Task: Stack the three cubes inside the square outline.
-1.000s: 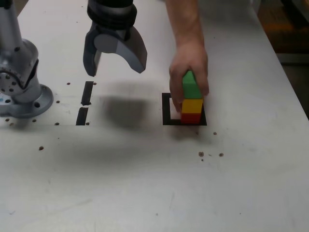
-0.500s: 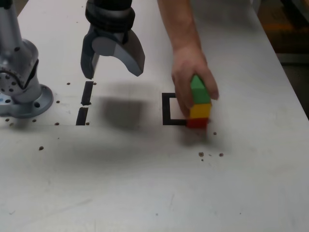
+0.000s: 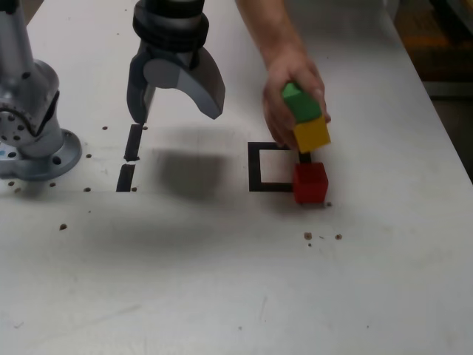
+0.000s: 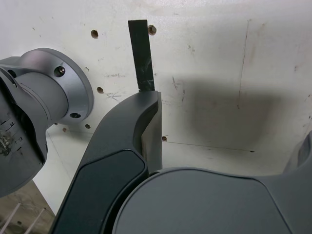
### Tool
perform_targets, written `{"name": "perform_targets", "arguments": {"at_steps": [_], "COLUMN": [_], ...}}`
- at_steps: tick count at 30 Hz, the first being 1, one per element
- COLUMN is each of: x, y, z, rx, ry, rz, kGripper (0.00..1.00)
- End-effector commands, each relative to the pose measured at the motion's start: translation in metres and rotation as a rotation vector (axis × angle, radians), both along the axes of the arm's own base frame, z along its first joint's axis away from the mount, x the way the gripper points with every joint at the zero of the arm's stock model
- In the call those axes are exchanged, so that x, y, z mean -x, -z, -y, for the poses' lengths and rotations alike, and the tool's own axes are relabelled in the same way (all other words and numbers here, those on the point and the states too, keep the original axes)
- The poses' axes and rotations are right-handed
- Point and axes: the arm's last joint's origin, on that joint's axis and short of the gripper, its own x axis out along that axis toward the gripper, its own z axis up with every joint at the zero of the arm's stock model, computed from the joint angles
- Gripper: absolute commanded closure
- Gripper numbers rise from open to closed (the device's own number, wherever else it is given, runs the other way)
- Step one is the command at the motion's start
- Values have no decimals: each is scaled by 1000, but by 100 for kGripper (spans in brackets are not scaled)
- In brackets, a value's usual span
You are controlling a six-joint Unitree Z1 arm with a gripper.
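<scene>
At hand (image 3: 292,89), green cube (image 3: 301,103) tilted.

Matt grey plastic gripper (image 3: 176,100), smooth white table (image 3: 222,281), brushed-metal base (image 3: 33,140)

Even overhead light, soft shadow on the white table (image 3: 222,281), slight blur.

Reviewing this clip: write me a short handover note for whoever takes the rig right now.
Gripper: open, empty, hanging above the table near the two short tape strips.
A person's hand holds the green cube and yellow cube lifted off the table.
Red cube: alone on the table, on the square outline's near corner at the exterior view's right, mostly outside it.
Done: nothing stands stacked now.
Left: once the hand is clear, put red inside the outline, then stack yellow and green on it.
</scene>
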Motion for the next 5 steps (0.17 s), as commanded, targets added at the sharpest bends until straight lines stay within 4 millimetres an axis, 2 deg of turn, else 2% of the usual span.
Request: {"name": "perform_targets", "arguments": {"at_steps": [1,5], "x": [1,2], "y": [0,-1], "z": [1,1], "rx": [4,9], "ry": [1,0], "rz": [2,3], "kGripper": [1,1]}}
